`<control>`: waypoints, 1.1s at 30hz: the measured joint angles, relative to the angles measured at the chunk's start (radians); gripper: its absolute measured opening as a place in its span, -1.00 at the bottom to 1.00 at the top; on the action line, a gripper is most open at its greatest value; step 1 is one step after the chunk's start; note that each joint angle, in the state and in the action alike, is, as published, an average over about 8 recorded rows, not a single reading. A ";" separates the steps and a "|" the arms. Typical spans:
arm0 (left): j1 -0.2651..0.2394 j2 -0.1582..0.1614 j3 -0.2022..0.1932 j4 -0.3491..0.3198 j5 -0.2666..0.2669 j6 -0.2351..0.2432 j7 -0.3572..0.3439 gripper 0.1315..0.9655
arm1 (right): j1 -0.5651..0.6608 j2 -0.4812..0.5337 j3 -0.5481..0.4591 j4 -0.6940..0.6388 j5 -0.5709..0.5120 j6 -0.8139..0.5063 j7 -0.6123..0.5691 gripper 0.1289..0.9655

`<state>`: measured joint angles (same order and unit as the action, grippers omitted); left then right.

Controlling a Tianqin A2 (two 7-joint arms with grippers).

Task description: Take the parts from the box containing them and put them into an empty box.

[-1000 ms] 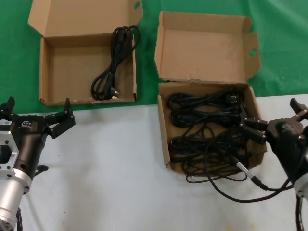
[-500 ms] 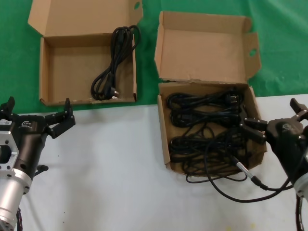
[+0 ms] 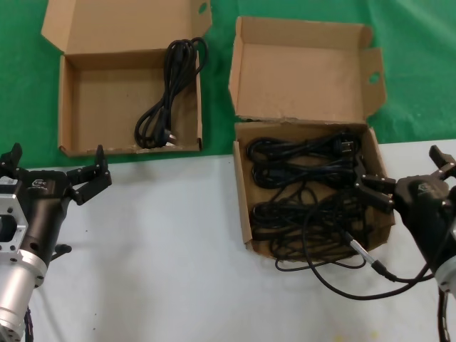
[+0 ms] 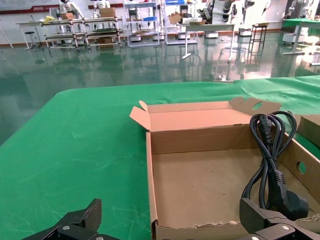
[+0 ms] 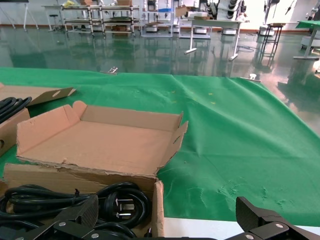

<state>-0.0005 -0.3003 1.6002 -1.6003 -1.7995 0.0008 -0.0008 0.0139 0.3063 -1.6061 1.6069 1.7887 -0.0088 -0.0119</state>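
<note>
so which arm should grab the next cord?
Right. Its tool sits open at the edge of the full box, next to the cords. The left tool is open but parked in front of the other box.

Left gripper (image 3: 53,171) housing: a small label you can't read.
Boxes and cords: you'll find no print.
</note>
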 joint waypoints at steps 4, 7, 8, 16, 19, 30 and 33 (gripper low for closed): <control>0.000 0.000 0.000 0.000 0.000 0.000 0.000 1.00 | 0.000 0.000 0.000 0.000 0.000 0.000 0.000 1.00; 0.000 0.000 0.000 0.000 0.000 0.000 0.000 1.00 | 0.000 0.000 0.000 0.000 0.000 0.000 0.000 1.00; 0.000 0.000 0.000 0.000 0.000 0.000 0.000 1.00 | 0.000 0.000 0.000 0.000 0.000 0.000 0.000 1.00; 0.000 0.000 0.000 0.000 0.000 0.000 0.000 1.00 | 0.000 0.000 0.000 0.000 0.000 0.000 0.000 1.00; 0.000 0.000 0.000 0.000 0.000 0.000 0.000 1.00 | 0.000 0.000 0.000 0.000 0.000 0.000 0.000 1.00; 0.000 0.000 0.000 0.000 0.000 0.000 0.000 1.00 | 0.000 0.000 0.000 0.000 0.000 0.000 0.000 1.00; 0.000 0.000 0.000 0.000 0.000 0.000 0.000 1.00 | 0.000 0.000 0.000 0.000 0.000 0.000 0.000 1.00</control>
<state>-0.0005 -0.3003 1.6002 -1.6003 -1.7995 0.0008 -0.0008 0.0139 0.3063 -1.6061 1.6069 1.7887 -0.0088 -0.0119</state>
